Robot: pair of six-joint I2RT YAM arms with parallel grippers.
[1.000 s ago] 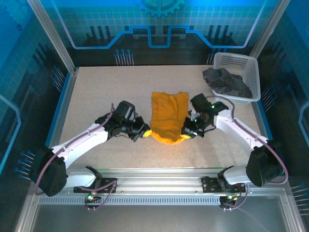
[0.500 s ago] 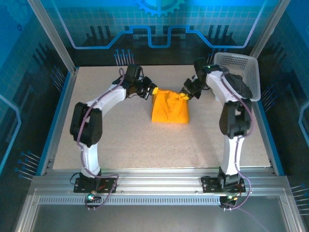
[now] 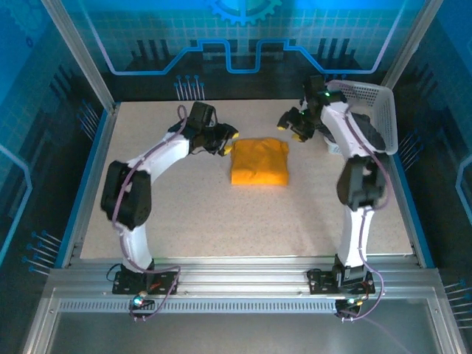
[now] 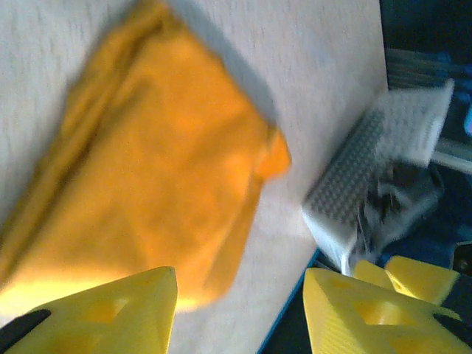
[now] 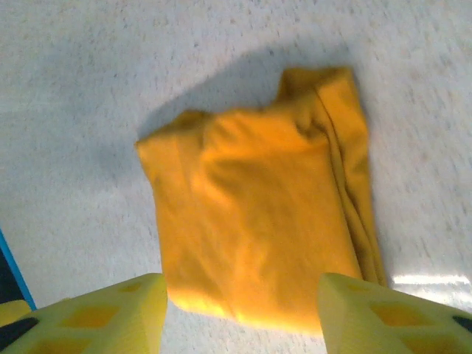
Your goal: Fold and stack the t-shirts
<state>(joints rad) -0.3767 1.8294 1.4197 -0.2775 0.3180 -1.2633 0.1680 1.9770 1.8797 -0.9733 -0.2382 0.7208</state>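
Reaching forward — left arm (image 3: 158, 151), right arm (image 3: 346, 134), jaws apart, flanking orange t-shirt (image 3: 259, 162)

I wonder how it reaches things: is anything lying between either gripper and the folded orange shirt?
Nothing visible. The left gripper and right gripper hang open just off the far corners of the orange shirt, with only bare table between.

Soft matt cloth = orange tee (image 3: 259, 161); tabletop (image 3: 184, 214) matt, speckled.

Left arm (image 3: 158, 151) and right arm (image 3: 346, 133) reach far forward, jaws apart.
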